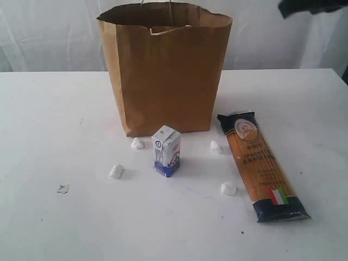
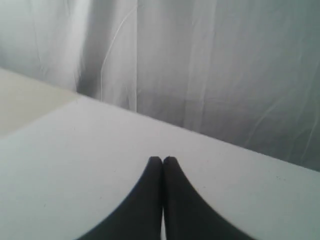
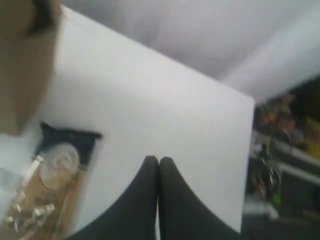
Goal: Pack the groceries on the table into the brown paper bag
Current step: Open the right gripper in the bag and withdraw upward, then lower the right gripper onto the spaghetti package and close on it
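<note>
The brown paper bag (image 1: 166, 68) stands upright and open at the back middle of the white table (image 1: 54, 119). In front of it a small white-blue carton (image 1: 166, 150) stands upright. A long spaghetti pack (image 1: 262, 164) lies flat to the right of the bag, also seen as the spaghetti pack (image 3: 47, 185) beside the bag's corner (image 3: 25, 60). My right gripper (image 3: 159, 160) is shut and empty, high above the table's right side; a dark bit of that arm (image 1: 310, 6) shows at the top right. My left gripper (image 2: 162, 160) is shut and empty over bare table.
Several small white crumpled lumps (image 1: 117, 171) lie around the carton, and a small grey scrap (image 1: 63, 188) sits at the front left. White curtains (image 2: 200, 60) hang behind the table. Shelves with clutter (image 3: 285, 150) stand past the table's right edge.
</note>
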`<act>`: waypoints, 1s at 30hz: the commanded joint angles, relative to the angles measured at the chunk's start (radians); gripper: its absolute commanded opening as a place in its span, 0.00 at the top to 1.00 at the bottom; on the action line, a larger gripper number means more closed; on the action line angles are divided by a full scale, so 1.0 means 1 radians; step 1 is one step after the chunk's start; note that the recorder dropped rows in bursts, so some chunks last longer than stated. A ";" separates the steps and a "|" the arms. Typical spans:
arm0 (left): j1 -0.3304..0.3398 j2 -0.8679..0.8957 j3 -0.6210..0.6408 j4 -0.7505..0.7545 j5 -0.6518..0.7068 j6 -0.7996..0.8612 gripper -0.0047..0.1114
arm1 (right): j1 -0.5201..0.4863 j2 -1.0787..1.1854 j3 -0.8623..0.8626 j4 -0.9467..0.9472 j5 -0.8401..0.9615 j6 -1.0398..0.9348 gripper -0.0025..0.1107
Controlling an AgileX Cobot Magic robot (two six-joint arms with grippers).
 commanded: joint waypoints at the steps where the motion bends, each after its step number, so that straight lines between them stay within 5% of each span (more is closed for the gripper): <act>1: 0.003 -0.092 0.033 0.017 -0.189 0.085 0.96 | -0.059 0.050 0.007 -0.068 0.169 0.085 0.98; 6: 0.003 -0.136 0.106 0.040 -0.458 0.075 0.96 | -0.077 0.162 0.093 -0.015 0.149 0.081 0.98; 15: 0.003 -0.149 0.234 0.198 -0.435 -0.070 0.96 | -0.075 0.356 0.137 0.131 0.039 0.085 0.85; 30: 0.003 -0.151 0.314 0.222 -0.514 -0.085 0.96 | -0.075 0.402 0.137 0.148 -0.074 -0.031 0.85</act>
